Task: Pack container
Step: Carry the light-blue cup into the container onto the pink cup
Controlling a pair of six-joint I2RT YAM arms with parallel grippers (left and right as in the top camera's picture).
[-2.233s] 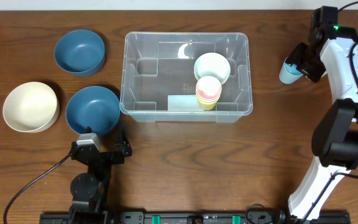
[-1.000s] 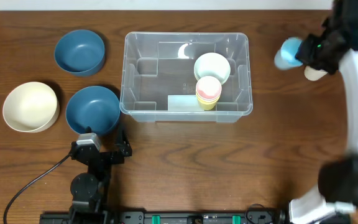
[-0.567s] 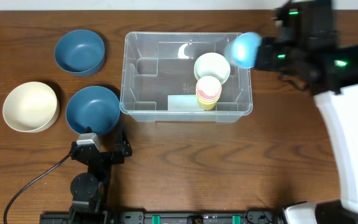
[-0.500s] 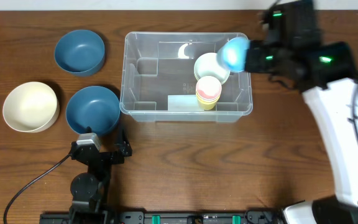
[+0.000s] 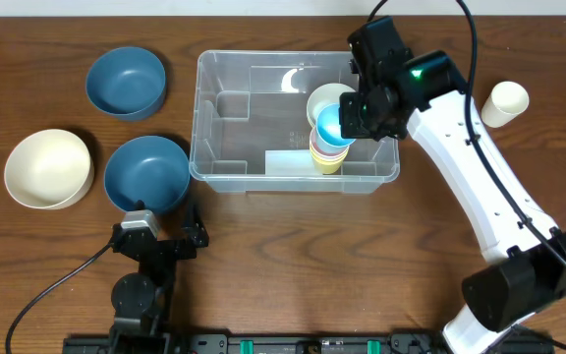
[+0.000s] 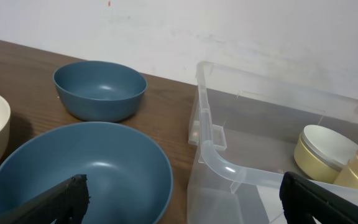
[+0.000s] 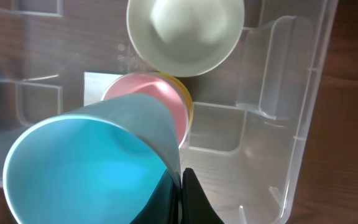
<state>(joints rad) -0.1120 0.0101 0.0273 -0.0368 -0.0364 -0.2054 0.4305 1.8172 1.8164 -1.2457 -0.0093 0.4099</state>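
Observation:
The container [image 5: 244,118] is a large clear bin in the middle of the table. Inside it are a cream bowl [image 5: 330,96] and a pink cup nested in a yellow one [image 5: 328,157]. My right gripper [image 5: 359,110] is shut on the rim of a light blue cup [image 5: 330,123], held tilted just above that stack. In the right wrist view the black fingertips [image 7: 182,186] pinch the blue cup's [image 7: 86,168] wall, with the pink cup [image 7: 163,102] directly beneath. My left gripper [image 5: 163,224] rests open near the front edge, with nothing between its fingers [image 6: 42,202].
Left of the container stand two blue bowls [image 5: 126,82] [image 5: 146,174] and a large cream bowl [image 5: 48,169]. A white cup [image 5: 507,101] stands alone on the table at the far right. The container's near corner [image 6: 219,158] is close to the left gripper.
My right arm swung left from the table's right side, carrying the blue cup over the container's rim to just above the stacked cups. The left arm has not moved.

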